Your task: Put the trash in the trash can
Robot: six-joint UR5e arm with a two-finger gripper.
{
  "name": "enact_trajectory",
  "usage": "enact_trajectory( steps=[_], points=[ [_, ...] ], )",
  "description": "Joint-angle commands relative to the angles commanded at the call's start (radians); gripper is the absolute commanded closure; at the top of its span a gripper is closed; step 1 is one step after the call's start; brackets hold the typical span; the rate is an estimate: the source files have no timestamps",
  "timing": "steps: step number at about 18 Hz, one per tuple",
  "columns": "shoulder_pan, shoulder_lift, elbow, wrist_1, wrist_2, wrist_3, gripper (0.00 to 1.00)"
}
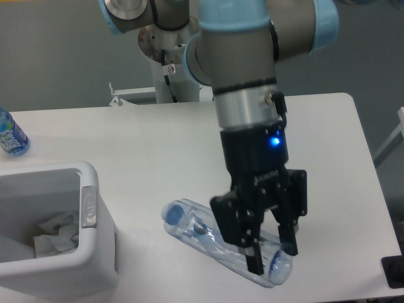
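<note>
A clear crinkled plastic bottle with a pale blue cap (218,243) is seen against the white desk (158,139), cap end pointing toward the upper left and base toward the lower right, near the front edge. The black two-finger gripper (273,257) of the grey and pale blue arm (246,69) reaches down over the bottle's base half. Its jaws stand apart, one finger on the near side of the bottle and the other toward the base end, straddling the body (whether the pads actually press the plastic cannot be told from this view).

To the left, apart from the bottle, sits the large white plastic rectangular bin (95,252) with rounded corners and a grey oval tab (88,207) on its thick rim. Crumpled white paper (55,230) lies inside it; no green patch can be made out on it.

An upright bottle with a bright blue label (9,134) stands at the desk's far left edge, partly cut off.
</note>
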Motion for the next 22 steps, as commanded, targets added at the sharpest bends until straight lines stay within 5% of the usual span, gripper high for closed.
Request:
enact_trajectory(
  steps=[11, 22],
  points=[
    [-0.195, -0.005, -0.060, 0.003, -0.003, 0.186, 0.50],
    [-0.244, 0.002, -0.083, 0.005, -0.005, 0.184, 0.50]
  ],
)
